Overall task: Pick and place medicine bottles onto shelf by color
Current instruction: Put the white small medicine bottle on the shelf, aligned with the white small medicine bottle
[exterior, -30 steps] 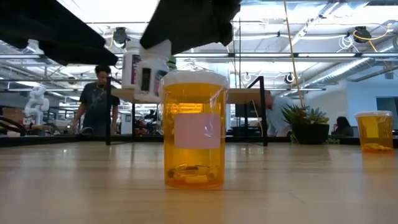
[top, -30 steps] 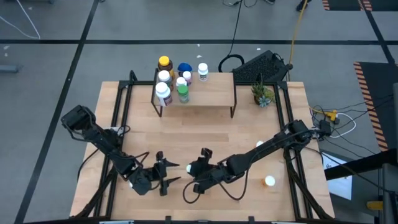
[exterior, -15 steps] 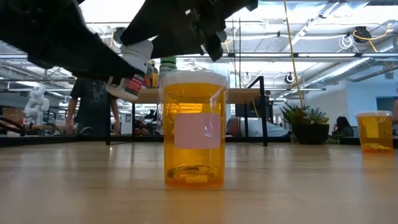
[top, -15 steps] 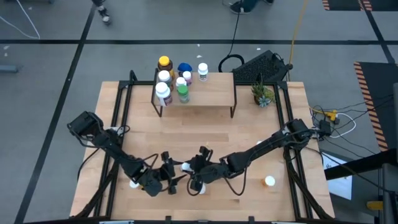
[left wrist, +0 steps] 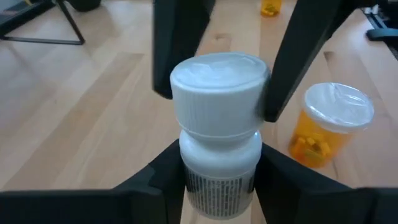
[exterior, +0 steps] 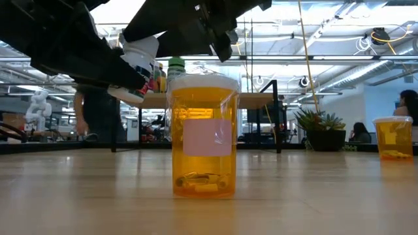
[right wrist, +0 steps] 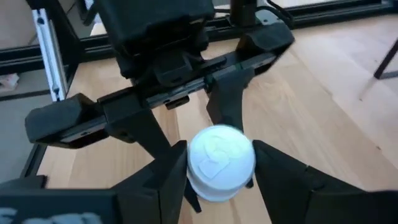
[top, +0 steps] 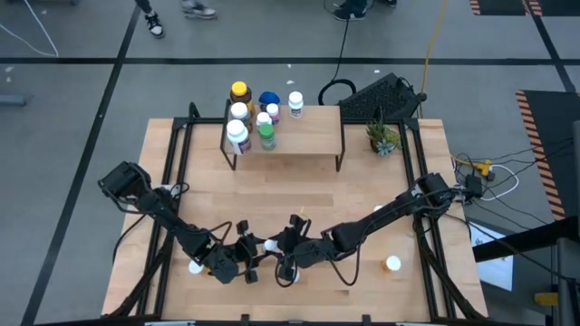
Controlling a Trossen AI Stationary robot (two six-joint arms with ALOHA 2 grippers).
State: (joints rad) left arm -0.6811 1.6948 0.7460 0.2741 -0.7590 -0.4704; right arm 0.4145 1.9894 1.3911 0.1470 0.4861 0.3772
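White-capped bottle (left wrist: 219, 143) is pinched between both grippers at the surface's front centre: left gripper (top: 246, 261) jaws on its body, right gripper (top: 283, 254) jaws around its cap. Orange bottle (exterior: 202, 136) stands upright just beside; shelf (top: 308, 138) sits well apart at the back.

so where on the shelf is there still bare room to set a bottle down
The shelf is bare across its right third. Its left end is crowded with medicine bottles, clustered close together.
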